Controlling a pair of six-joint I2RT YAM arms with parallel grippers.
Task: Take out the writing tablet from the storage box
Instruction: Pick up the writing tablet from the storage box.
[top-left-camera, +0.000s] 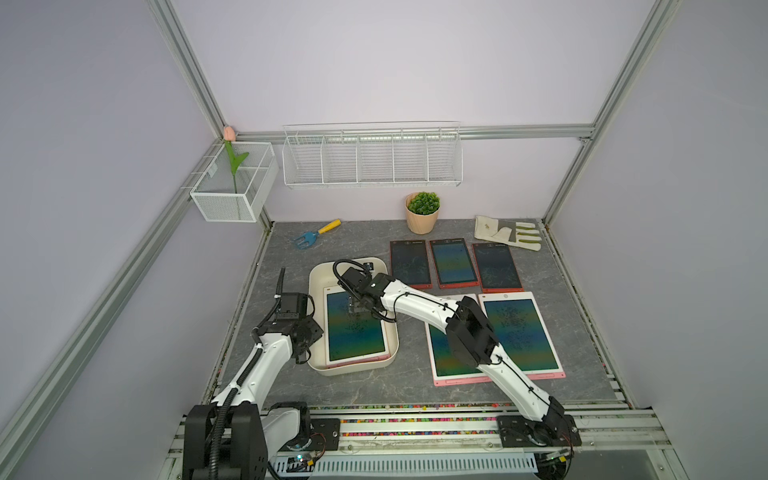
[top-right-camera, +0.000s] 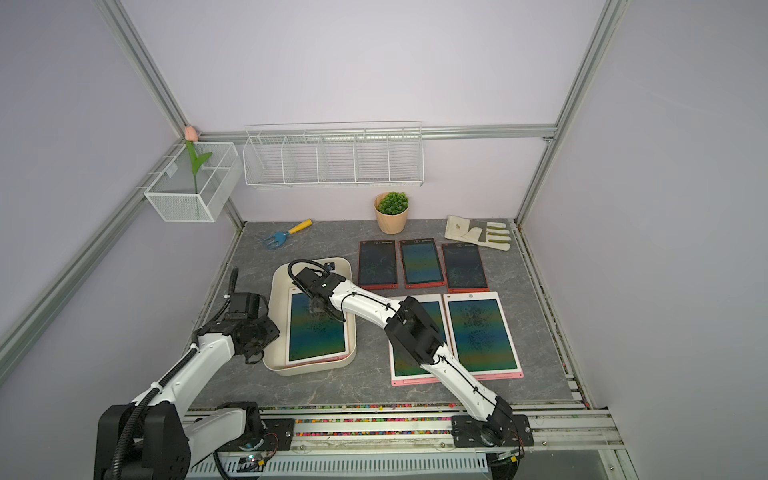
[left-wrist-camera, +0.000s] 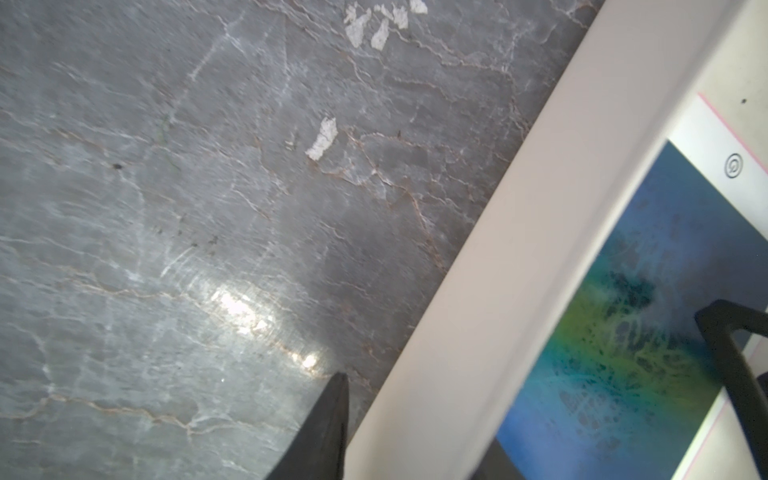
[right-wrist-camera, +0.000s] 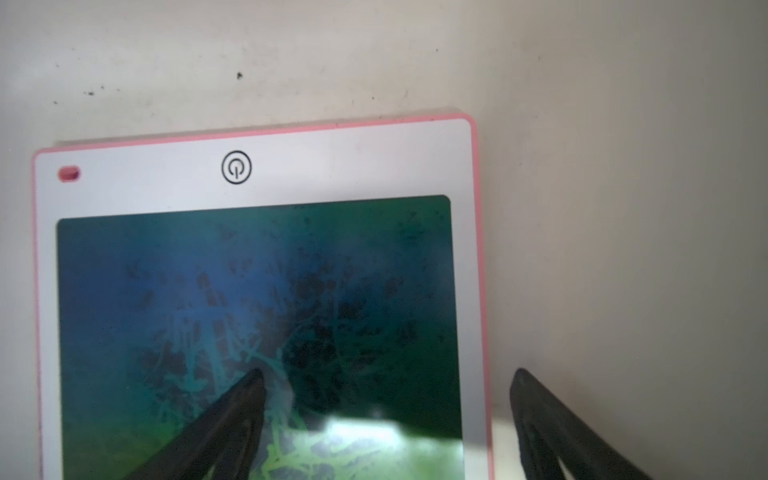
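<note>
- The writing tablet, white-faced with a pink rim, lies flat inside the storage box at centre-left of both top views, so the removal itself is not yet done.
- Five other tablets lie on the grey table to the right of the box: three small red-framed ones in a row, two large pink ones below them.
- What is left, as I judge it: get a grip on one edge, lift the tablet clear of the wall, set it down outside.
- The right gripper reaches in from the lower right, wrist bent down over the tablet's upper half; its jaws stand wide apart, one finger over the screen, one beyond the tablet's side edge, holding nothing.
- The left gripper sits at the box's left wall, its fingers astride that wall, one outside over the table, one inside over the screen; partly spread, with no firm clamp showing.
</note>
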